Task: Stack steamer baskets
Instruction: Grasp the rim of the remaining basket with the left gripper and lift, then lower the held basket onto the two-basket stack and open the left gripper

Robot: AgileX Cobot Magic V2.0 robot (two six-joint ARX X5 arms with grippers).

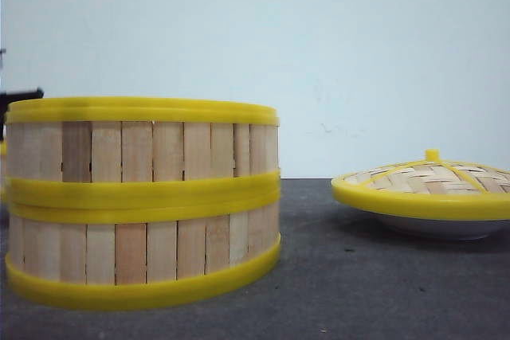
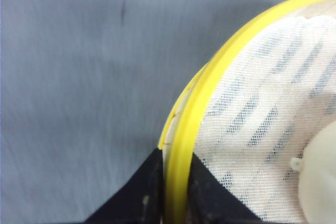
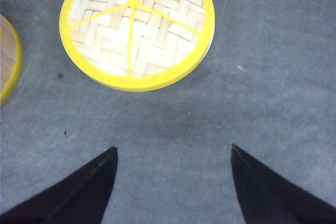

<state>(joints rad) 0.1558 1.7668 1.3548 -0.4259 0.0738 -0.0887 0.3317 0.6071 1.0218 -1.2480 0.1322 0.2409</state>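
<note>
Two steamer baskets [image 1: 143,201] stand stacked at the left of the bench [image 1: 335,276]; left pincer [image 2: 176,203] is clamped across the yellow rim [image 2: 197,114] of a basket; which basket, cannot tell; right pincer [image 3: 173,182] hangs with fingers apart over bare bench, near the woven lid [image 3: 136,27]. Judgement: seat rims concentric and level before letting go; release straight, avoid dragging the wall sideways.

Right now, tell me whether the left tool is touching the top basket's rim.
Cannot tell. The left wrist view shows the left tool with one black finger on each side of a basket's yellow rim, no gap visible, but which basket's rim it is, cannot tell.
</note>
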